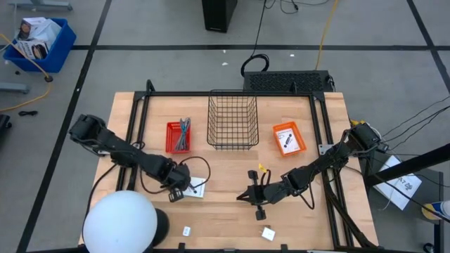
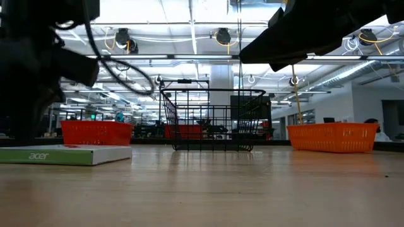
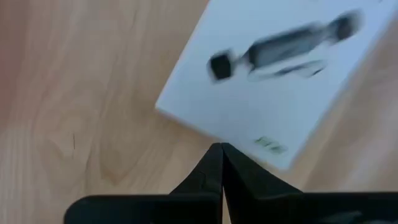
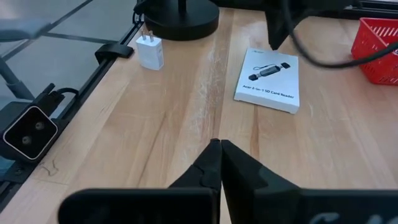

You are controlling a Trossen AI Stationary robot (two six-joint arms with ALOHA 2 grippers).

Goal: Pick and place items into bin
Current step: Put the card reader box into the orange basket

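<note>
The left gripper (image 1: 177, 191) hung low over the near-left part of the wooden table (image 1: 225, 221), its jaws pressed together on nothing, the tips just short of the near edge of a flat white card-reader box (image 3: 273, 81) printed "2-in-1 SD Card Reader". That box (image 1: 197, 187) lay flat on the wood just right of the gripper, and in the low view its green-edged side read "acer" (image 2: 66, 155). The right gripper (image 1: 257, 204) hovered near the table's middle, jaws likewise shut and empty, pointing across bare wood toward the box (image 4: 268, 81). A small white plug-in charger block (image 4: 150, 51) stood near the table's front edge (image 1: 187, 230), and a second white block (image 1: 268, 233) lay to its right. A small yellow item (image 1: 261, 168) lay just behind the right gripper. At the far side the black wire basket (image 1: 232, 121) stood in the centre, with a red bin (image 1: 178, 136) holding grey tools to its left and an orange bin (image 1: 288, 138) holding a white box with a dark device pictured on it to its right. A white dome lamp (image 1: 121, 222) covered the near-left corner.
</note>
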